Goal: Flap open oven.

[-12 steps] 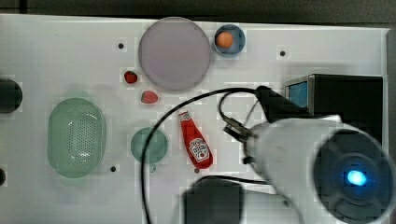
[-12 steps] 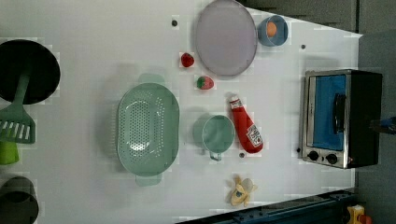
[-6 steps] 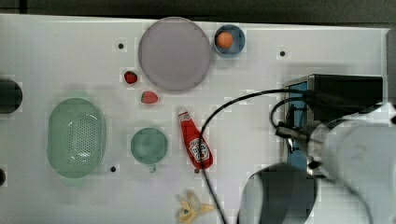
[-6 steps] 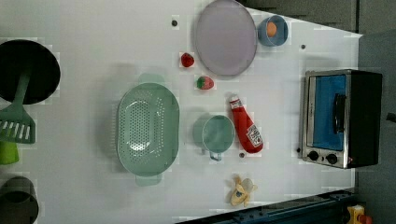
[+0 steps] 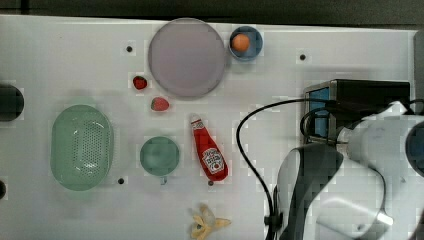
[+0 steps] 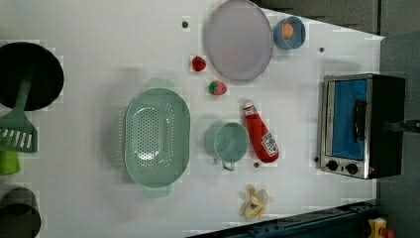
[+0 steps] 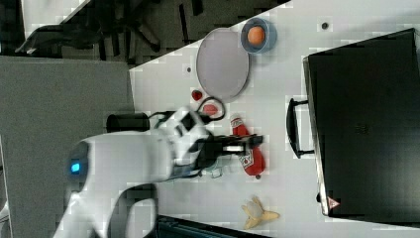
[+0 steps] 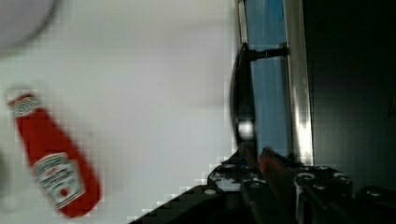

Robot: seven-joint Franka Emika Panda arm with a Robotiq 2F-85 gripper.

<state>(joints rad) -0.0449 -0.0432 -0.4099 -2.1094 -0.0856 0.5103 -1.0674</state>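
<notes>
The oven (image 6: 361, 126) is a black box with a silver front, blue glass door and dark bar handle (image 6: 358, 120); it stands at the left view's right edge with the door shut. The right view shows its black top (image 7: 366, 124) and the handle (image 7: 292, 128) standing out from the front. My gripper (image 7: 258, 142) points at that handle from a short way off. In the wrist view the fingertips (image 8: 275, 168) sit close together just beside the lower end of the handle (image 8: 243, 93), holding nothing. The arm (image 5: 350, 165) covers part of the oven's (image 5: 372, 92) front in the top view.
On the white table lie a ketchup bottle (image 5: 209, 155), a green cup (image 5: 159, 156), a green colander (image 5: 81, 147), a grey plate (image 5: 186, 57), a blue bowl (image 5: 256, 47) holding an orange ball, two strawberries (image 5: 140, 82), and a banana peel (image 5: 207, 224). A black pan (image 6: 29, 74) and a spatula sit at the left view's left.
The arm has swung towards the top view's right, from over the table's middle to the oven's front. The oven door has stayed shut.
</notes>
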